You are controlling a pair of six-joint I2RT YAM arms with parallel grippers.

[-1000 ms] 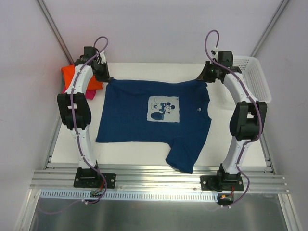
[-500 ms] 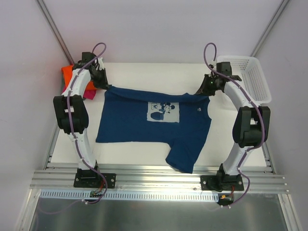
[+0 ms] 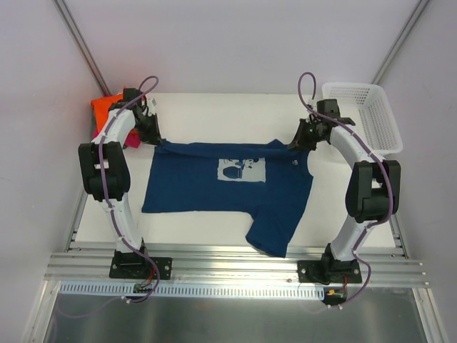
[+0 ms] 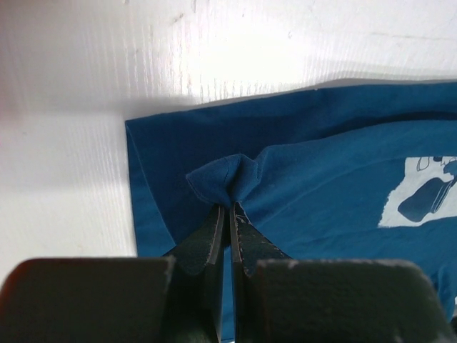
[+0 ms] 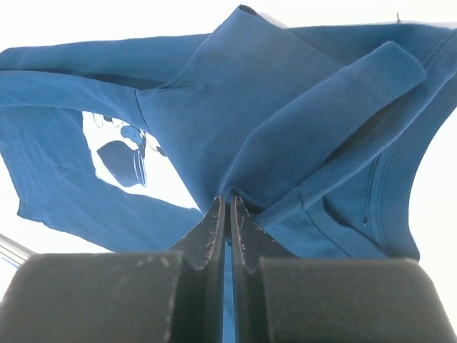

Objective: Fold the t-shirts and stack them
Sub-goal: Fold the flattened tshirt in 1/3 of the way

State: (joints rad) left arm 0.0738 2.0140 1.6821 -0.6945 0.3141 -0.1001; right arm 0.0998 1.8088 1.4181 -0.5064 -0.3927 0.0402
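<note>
On the white counter (image 3: pixel 214 229), a navy t-shirt (image 3: pixel 214 193) lies chest-up, gripped at its far edge.
Its far-left corner is bunched in the left tool (image 4: pixel 228 211), which is clamped tight on the cloth, and the right tool (image 5: pixel 227 204) is clamped on a fold by the collar. The far edge curls toward the chest print (image 3: pixel 241 168). A folded orange t-shirt (image 3: pixel 102 109) sits far left.

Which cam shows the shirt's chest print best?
Top external: the pale print on the navy t-shirt shows at full width. Left wrist crops it at frame edge; right wrist has a fold covering part.
</note>
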